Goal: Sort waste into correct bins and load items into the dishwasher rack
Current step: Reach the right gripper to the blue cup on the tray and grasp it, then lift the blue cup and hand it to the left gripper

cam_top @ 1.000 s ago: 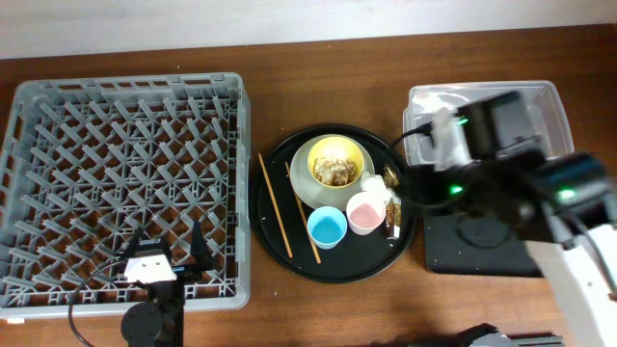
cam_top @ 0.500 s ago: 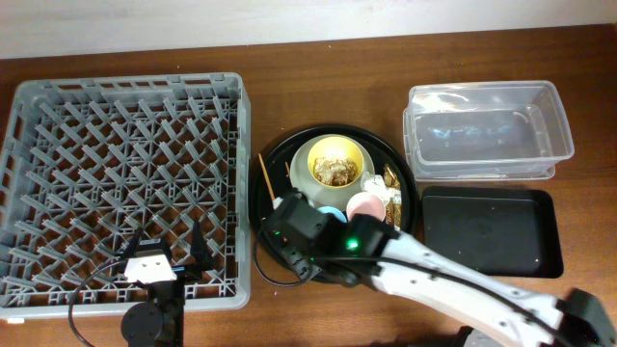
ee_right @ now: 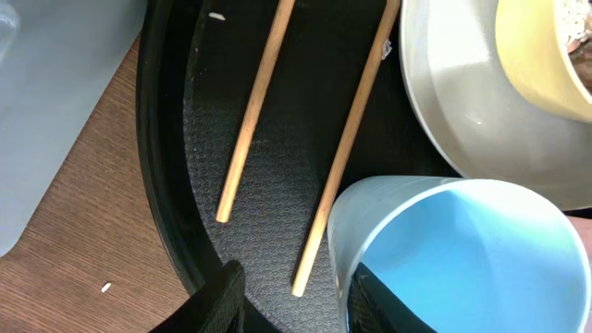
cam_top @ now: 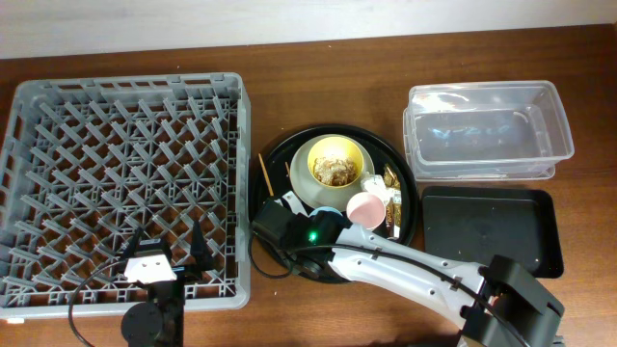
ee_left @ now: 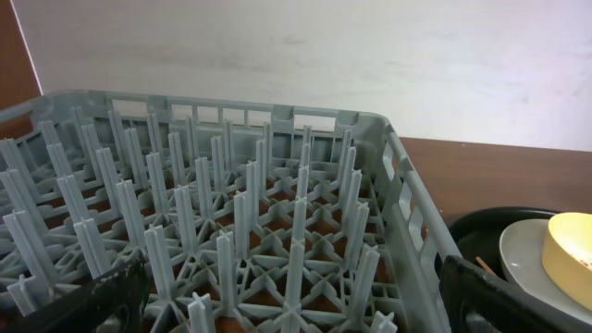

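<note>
Right gripper (ee_right: 294, 303) gapes at my wrist view's bottom edge, astride the light-blue cup (ee_right: 462, 250) wall, chopsticks (ee_right: 254, 111) upper left on the round black tray (ee_right: 282, 185); left gripper (ee_left: 296, 298) gapes over the dishwasher rack (ee_left: 407, 185).

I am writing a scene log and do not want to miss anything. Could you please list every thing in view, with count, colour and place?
rack: one, grey, table's left
round tray: one, black, centre
plate: one, grey-white, on round tray
bowl: one, yellow, on plate
food scraps: some, tan-brown, in bowl
blue cup: one, light blue, on round tray
pink cup: one, pink, on round tray
chopsticks: two, wooden, round tray's left side
tissue: one, white, beside bowl
wrapper: one, gold, round tray's right side
tub: one, clear, far right
flat tray: one, black, beside tub
table: one, brown
left gripper: open, over rack
right gripper: open, at blue cup's rim
</note>
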Robot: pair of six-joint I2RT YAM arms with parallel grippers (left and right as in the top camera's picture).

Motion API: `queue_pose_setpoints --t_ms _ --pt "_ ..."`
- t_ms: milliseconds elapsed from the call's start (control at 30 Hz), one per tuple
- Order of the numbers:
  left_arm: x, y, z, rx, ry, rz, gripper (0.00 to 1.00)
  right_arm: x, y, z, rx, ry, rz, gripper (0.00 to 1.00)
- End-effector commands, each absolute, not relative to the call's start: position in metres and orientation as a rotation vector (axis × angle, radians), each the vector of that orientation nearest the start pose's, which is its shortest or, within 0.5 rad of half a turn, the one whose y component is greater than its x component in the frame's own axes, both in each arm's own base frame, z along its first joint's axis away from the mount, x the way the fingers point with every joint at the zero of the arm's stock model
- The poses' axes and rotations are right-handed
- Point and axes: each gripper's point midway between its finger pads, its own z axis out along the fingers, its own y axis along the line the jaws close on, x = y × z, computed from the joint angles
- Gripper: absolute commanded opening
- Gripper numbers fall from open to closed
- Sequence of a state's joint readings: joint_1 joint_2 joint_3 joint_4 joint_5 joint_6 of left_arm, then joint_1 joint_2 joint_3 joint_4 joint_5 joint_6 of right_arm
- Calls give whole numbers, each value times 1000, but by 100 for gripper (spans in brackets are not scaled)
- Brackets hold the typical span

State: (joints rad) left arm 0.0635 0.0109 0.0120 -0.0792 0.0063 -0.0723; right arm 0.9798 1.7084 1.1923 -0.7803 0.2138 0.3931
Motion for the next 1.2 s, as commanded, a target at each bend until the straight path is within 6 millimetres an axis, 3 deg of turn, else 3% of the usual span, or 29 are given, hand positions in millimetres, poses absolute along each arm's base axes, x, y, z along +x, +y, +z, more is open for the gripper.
queue_pose_setpoints --t_ms 0,67,133,367,467,500,567,667,733,800,867,967,1067,1100,1167 --pt "246 14 156 -99 1649 -6 99 236 278 70 -754 2686 -28 35" --pt "245 14 156 -99 1649 -5 99 234 276 69 -758 2693 -38 24" --pt "245 14 156 -99 1649 -5 99 234 275 69 -760 2696 -43 20" --pt "245 14 156 -99 1649 -5 99 229 268 67 -774 2720 -77 21" --pt "245 14 156 -99 1649 -5 99 233 272 75 -804 2687 -74 8" --pt "245 14 156 -99 1649 -5 99 236 275 83 -827 2667 -64 4" --pt "245 14 156 -99 1649 -5 99 244 287 121 -838 2607 -10 4" --pt "245 14 156 -99 1649 -5 99 252 300 215 -770 2489 128 4" --pt "245 14 156 -99 1649 -5 100 251 289 271 -719 2429 192 4" --pt "245 14 156 -99 1649 -5 99 251 267 306 -651 2400 240 4" --pt "246 14 156 -99 1649 -6 99 250 235 329 -561 2400 329 4" --pt "246 14 159 -99 1637 -5 99 243 198 346 -567 2410 481 4" --pt "243 -23 189 80 1532 -171 99 246 173 350 -588 2409 583 4" --pt "235 -46 206 185 1503 -284 99 249 166 349 -602 2411 634 4" --pt "218 -66 246 237 1487 -420 100 253 163 353 -639 2374 761 4"
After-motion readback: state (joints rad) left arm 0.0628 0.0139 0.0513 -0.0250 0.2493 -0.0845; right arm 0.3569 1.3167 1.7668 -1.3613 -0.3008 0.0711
